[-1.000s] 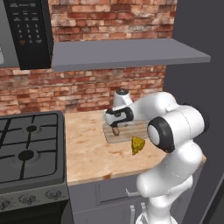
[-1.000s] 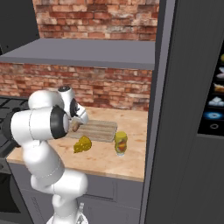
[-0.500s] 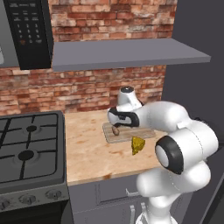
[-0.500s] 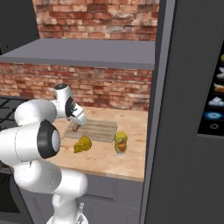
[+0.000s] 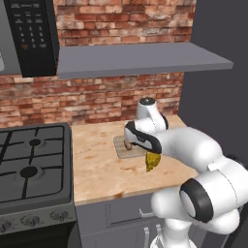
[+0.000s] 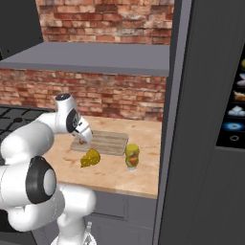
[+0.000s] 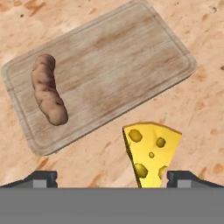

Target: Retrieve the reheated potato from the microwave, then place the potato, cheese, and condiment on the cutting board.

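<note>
1. The gripper (image 7: 112,177) hangs with its jaws spread wide, grasping nothing, over the cheese (image 7: 151,153) on the counter (image 7: 205,127), just off the cutting board's (image 7: 131,57) long edge
2. The potato (image 7: 48,89) lies near one short end of the board

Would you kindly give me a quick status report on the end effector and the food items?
End effector open, empty, above cheese. Potato on cutting board. Cheese and condiment on counter, off the board. Nothing in the way.
</note>
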You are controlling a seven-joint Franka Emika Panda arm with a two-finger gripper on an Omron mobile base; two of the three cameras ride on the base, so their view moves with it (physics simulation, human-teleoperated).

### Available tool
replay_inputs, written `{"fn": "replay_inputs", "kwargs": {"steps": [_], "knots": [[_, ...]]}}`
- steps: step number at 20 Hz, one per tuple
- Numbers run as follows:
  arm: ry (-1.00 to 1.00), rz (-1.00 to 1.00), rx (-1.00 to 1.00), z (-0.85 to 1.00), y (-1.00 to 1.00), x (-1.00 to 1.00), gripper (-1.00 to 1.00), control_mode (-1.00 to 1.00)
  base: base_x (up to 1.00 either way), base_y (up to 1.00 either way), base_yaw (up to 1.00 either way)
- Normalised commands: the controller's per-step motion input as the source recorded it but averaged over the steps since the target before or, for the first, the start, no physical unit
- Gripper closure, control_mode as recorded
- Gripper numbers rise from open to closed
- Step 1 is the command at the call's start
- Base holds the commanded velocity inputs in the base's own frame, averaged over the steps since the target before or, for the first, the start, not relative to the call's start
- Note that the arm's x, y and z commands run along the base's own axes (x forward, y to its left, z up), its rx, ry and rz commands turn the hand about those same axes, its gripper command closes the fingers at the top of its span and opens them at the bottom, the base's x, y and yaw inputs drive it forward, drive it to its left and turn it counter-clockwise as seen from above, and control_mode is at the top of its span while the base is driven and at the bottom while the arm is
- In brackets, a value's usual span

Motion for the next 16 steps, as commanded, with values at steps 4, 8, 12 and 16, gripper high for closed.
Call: {"fn": "replay_inputs", "kwargs": {"steps": [4,8,12,16], "knots": [[0.0,-0.04,0.0,0.11,-0.23,-0.39,-1.0,-1.0,0.0,0.0,0.0],[0.03,-0.08,0.0,0.01,-0.17,-0.28,-1.0,-1.0,0.0,0.0,0.0],[0.04,-0.02,0.0,0.0,-0.21,-0.2,-1.0,-1.0,0.0,0.0,0.0],[0.0,0.0,0.0,0.0,-0.19,-0.18,-1.0,-1.0,0.0,0.0,0.0]]}}
